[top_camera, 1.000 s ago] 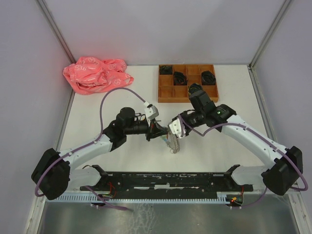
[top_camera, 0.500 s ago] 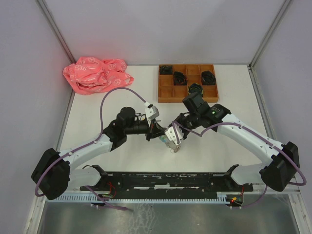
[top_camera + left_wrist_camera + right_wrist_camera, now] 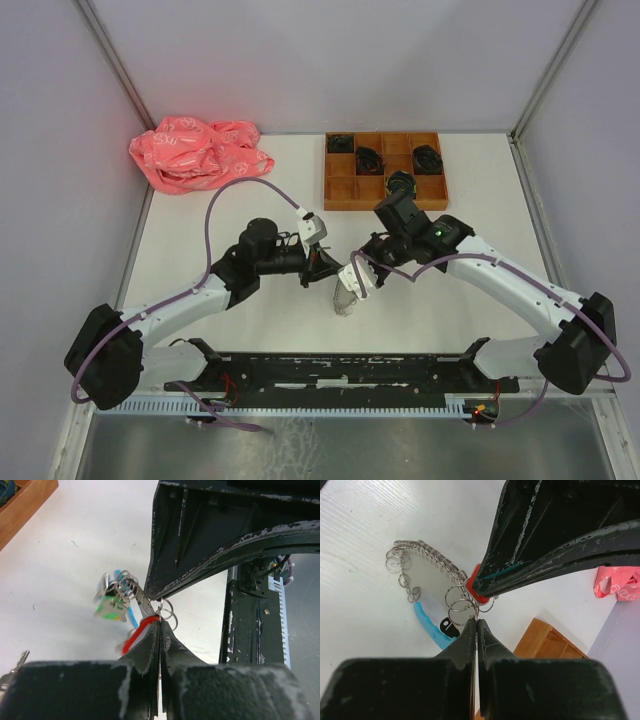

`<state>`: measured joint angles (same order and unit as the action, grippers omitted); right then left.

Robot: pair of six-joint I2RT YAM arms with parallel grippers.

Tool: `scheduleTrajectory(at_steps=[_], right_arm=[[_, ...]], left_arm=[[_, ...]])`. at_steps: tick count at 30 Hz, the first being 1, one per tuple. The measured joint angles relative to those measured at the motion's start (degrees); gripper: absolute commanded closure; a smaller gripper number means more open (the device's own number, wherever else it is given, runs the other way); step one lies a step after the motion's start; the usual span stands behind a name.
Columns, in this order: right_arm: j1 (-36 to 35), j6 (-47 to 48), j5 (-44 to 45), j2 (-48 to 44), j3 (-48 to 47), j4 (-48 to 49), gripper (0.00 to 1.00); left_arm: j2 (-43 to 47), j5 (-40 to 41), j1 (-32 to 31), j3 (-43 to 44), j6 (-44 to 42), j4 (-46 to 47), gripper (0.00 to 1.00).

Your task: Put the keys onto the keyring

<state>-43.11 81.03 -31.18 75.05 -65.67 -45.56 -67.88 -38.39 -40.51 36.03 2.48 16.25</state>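
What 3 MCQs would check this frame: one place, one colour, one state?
1. In the top view, where does the pink bag lie?
A) far left of the table
B) at the near right edge
C) between the arms' bases

2. What colour is the key tag pinched in the left end effector?
A) yellow
B) red
C) white

3. How is the right end effector?
A) wide open and empty
B) shut on the pink bag
C) shut on a small ring of the keyring

Answers:
1 A: the bag sits at the far side, by the left wall.
2 B: the left wrist view shows red plastic between the shut fingers.
3 C: the right wrist view shows the fingers closed together at the rings.
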Motion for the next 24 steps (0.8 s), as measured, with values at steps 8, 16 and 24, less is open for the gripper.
scheduleTrajectory(at_steps=[8, 16, 24], right_arm=[[0.04, -2.54, -0.66, -1.6, 1.81, 1.55, 0.99], [2.27, -8.41, -6.64, -6.49, 7.63, 8.72, 0.99], [4.37, -21.11, -13.16, -10.82, 17.77, 25.18, 0.99]], left_arm=[[0.15, 2.51, -0.09, 0.0, 0.0, -1.03, 0.97], [0.22, 5.11, -0.07, -0.11, 0.04, -2.67, 0.97], [0.0, 4.76, 0.0, -0.37, 0.04, -2.47, 0.97]])
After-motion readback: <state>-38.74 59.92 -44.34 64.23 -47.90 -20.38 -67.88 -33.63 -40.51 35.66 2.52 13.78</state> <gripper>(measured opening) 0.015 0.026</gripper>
